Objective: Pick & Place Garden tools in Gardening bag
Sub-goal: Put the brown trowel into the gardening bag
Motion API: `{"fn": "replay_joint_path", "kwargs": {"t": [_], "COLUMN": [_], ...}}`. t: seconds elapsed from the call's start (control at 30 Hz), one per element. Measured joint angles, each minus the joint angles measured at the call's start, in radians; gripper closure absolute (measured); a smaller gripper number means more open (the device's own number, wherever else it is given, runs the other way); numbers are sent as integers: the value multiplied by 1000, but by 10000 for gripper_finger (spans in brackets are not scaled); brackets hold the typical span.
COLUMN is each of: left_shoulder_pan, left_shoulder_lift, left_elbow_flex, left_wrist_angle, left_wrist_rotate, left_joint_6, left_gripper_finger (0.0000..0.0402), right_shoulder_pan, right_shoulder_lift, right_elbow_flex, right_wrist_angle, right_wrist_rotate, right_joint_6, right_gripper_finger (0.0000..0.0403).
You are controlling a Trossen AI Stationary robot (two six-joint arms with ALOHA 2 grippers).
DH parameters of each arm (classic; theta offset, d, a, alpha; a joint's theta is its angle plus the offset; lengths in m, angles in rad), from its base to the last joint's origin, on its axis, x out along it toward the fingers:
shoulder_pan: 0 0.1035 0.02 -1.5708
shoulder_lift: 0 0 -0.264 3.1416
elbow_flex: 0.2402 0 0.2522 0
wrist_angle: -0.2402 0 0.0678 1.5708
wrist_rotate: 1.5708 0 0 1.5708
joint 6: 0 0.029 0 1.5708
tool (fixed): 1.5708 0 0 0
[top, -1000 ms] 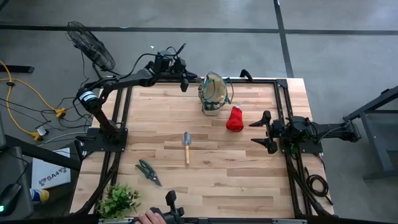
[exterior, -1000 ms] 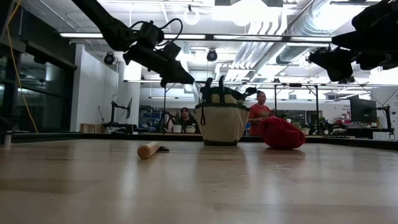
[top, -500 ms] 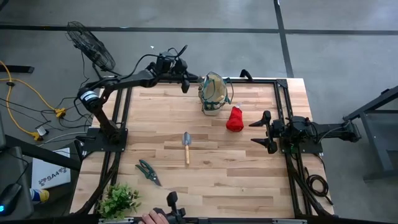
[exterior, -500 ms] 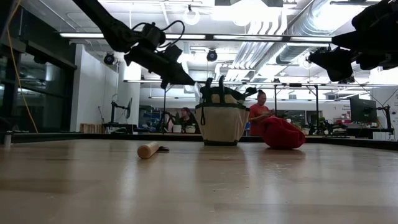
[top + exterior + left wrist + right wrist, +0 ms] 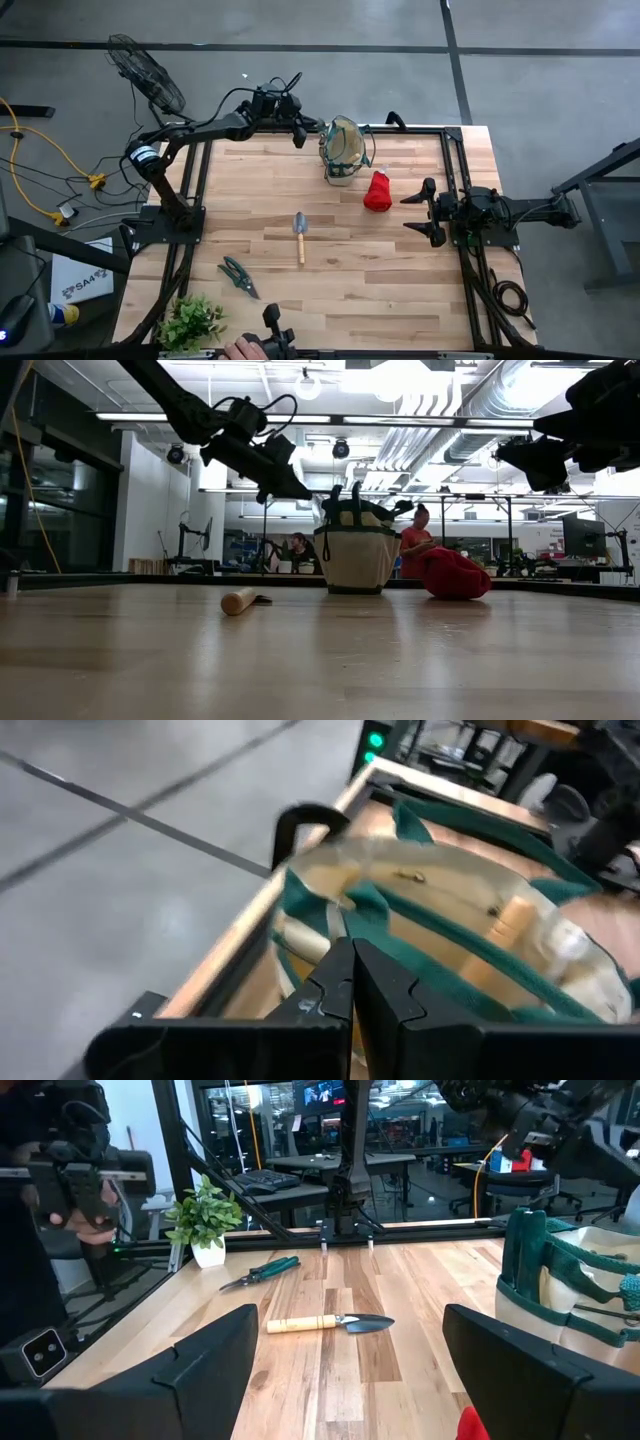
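Bundle (image 5: 377,191) just right of bag (image 5: 342,150); trowel (image 5: 299,235) before both.

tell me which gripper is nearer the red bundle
Right. The right gripper waits open just beside the red bundle, while the left gripper, shut, is just left of the gardening bag.

Looks like a robotics lab in a big open industrial space

Butcher-block table (image 5: 340,250) on a black metal frame sitting on bare concrete floor (image 5: 300,25), exposed ducts (image 5: 455,400) and strip lights overhead, rows of desks with monitors (image 5: 322,1094) in back, people (image 5: 415,540) sitting at workstations, cables (image 5: 40,165) and a fan (image 5: 145,75) off to the side.
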Motion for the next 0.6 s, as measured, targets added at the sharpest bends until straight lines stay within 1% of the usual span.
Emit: {"fn": "replay_joint_path", "kwargs": {"t": [0.1,0.2,0.27,0.43,0.53,0.6], "left_shoulder_pan": [1,1,1,1,1,1], "left_shoulder_lift": [-10,-12,-12,-6,-6,-6], "left_elbow_flex": [0,0,0,1,2,2], "left_wrist_angle": [24,65,71,46,54,62], "left_wrist_rotate": [-10,36,41,-25,-87,-110], "left_joint_6": [2,24,25,23,23,23], "left_gripper_finger": [401,401,401,401,401,401], "right_shoulder_pan": [0,0,0,0,0,0], "right_shoulder_lift": [0,0,0,0,0,0], "right_elbow_flex": [0,0,0,0,0,0], "right_wrist_angle": [0,0,0,0,0,0], "right_wrist_rotate": [0,0,0,0,0,0], "right_joint_6": [0,0,0,0,0,0], "right_gripper_finger": [92,92,92,92,92,92]}}
